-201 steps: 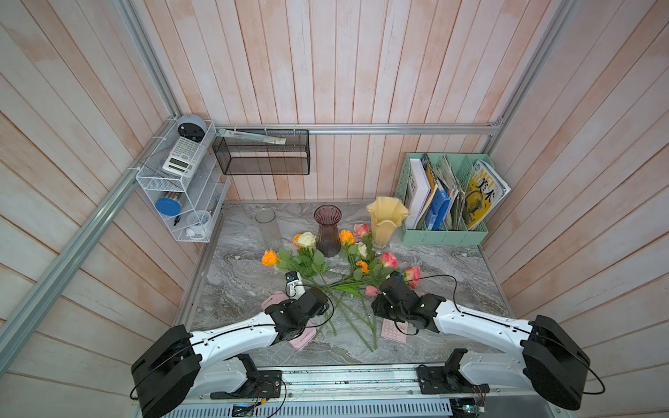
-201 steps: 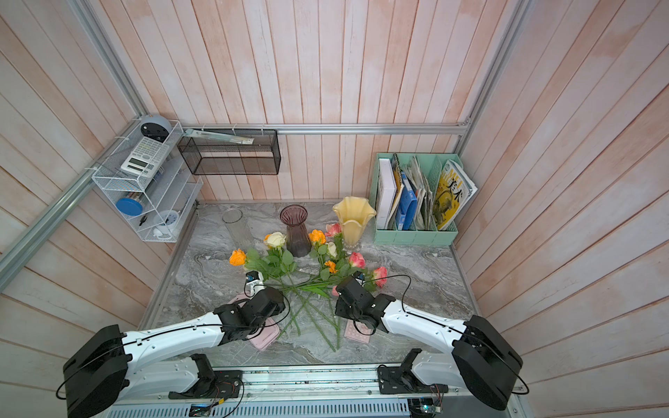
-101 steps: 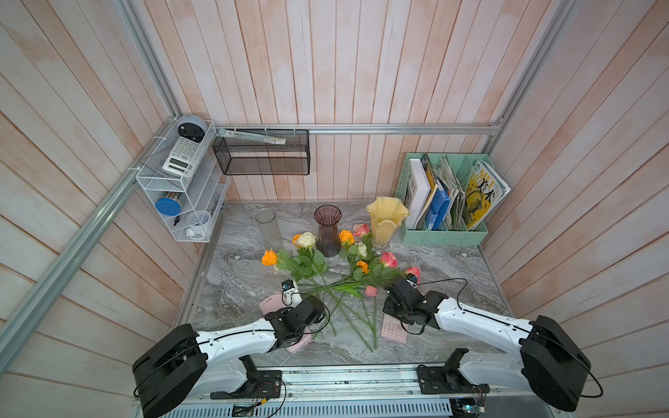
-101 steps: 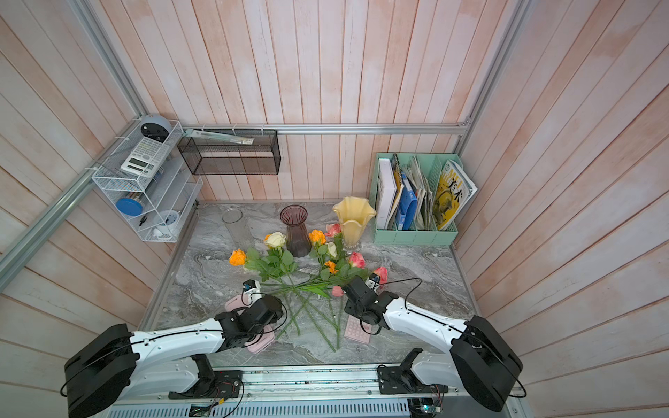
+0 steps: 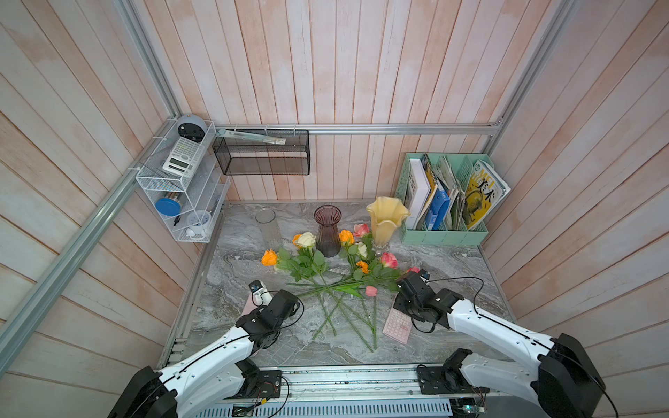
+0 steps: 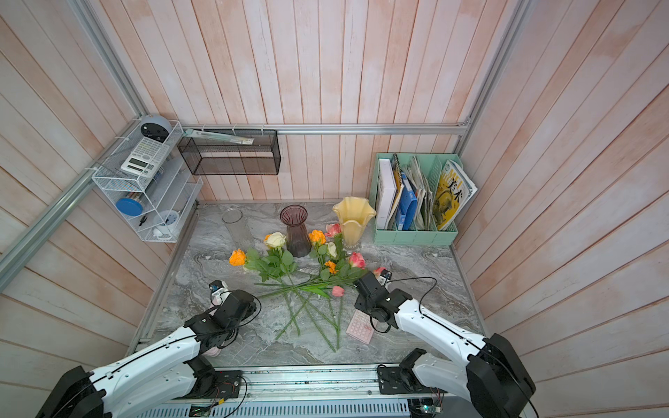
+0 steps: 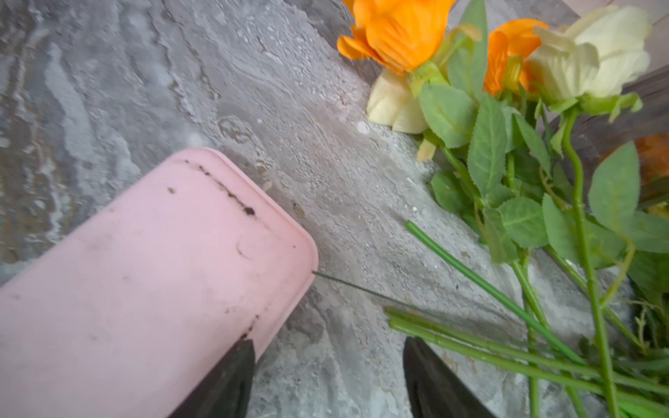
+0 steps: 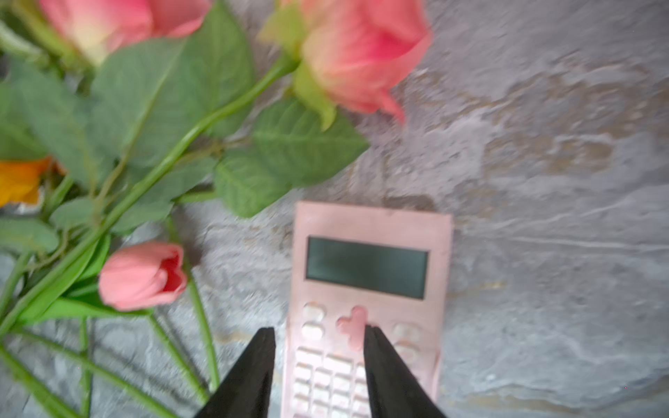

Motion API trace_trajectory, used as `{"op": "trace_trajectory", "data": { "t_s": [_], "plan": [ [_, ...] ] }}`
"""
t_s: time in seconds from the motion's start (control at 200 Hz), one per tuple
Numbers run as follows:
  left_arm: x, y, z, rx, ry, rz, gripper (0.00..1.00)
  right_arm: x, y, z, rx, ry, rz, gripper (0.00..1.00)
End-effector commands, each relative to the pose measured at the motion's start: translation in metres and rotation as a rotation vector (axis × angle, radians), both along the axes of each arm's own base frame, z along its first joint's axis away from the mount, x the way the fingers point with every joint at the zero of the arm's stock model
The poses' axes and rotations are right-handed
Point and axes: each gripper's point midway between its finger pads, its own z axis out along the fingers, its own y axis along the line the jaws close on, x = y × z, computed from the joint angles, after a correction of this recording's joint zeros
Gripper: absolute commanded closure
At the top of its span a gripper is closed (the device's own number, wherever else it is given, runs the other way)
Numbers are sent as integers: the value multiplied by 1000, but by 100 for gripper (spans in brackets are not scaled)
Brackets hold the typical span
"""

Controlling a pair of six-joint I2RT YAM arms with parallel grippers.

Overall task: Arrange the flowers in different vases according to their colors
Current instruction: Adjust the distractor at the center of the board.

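Lying flat, the flowers (image 5: 318,258) point heads toward the vases (image 5: 327,231).

Both top views reach me bright and evenly lit, with only faint soft shadows on the desk (image 5: 452,260) and straight lines bowing toward the edges, my left wrist view is fairly crisp, but my right wrist view is smeared, its pink roses (image 8: 362,54) and calculator (image 8: 369,267) out of focus

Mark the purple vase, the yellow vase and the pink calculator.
purple vase (image 5: 327,240): in a top view, ribbed body.
yellow vase (image 5: 384,227): in a top view, below the rim.
pink calculator (image 8: 366,267): right wrist view, its screen.
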Motion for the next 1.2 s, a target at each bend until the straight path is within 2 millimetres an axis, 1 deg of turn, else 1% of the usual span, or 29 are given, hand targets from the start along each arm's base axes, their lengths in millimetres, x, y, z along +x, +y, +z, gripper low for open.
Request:
{"op": "trace_trajectory", "data": {
  "t_s": [0.0, 0.065, 0.115, 0.245, 0.32, 0.405, 0.56, 0.68, 0.765, 0.83, 0.93, 1.04, 1.13, 1.195],
  "plan": [
    [5, -5, 12, 26, -20, -74, 25, -18, 38, 8, 109, 33, 56, 53],
    [8, -11, 15, 7, -36, -93, 22, -30, 54, 2, 177, 66, 66, 53],
    [9, -14, 15, -2, -40, -109, 22, -38, 60, -2, 209, 89, 61, 53],
    [13, -19, 21, -2, -52, -133, 21, -52, 62, 2, 212, 94, 53, 53],
    [15, -22, 23, -7, -60, -144, 20, -57, 61, -2, 230, 103, 39, 53],
    [16, -25, 22, -18, -66, -155, 20, -62, 65, -9, 281, 119, 3, 53],
    [17, -28, 18, -26, -65, -164, 20, -62, 67, -25, 299, 116, -29, 53],
    [15, -29, 13, -30, -53, -172, 20, -58, 74, -27, 314, 105, -32, 53],
    [14, -28, 11, -33, -51, -169, 20, -59, 71, -30, 294, 115, -34, 53],
    [13, -28, 11, -36, -53, -168, 20, -61, 63, -34, 272, 117, -57, 53],
    [13, -27, 12, -34, -59, -169, 20, -60, 41, -37, 227, 90, -130, 54],
    [13, -27, 11, -28, -54, -169, 20, -60, 6, -40, 128, 45, -212, 54],
    [12, -27, 10, -28, -50, -171, 20, -59, -19, -37, 80, -18, -238, 54],
    [11, -26, 9, -23, -47, -171, 20, -62, -39, -39, 48, -15, -273, 54]
  ]
}}
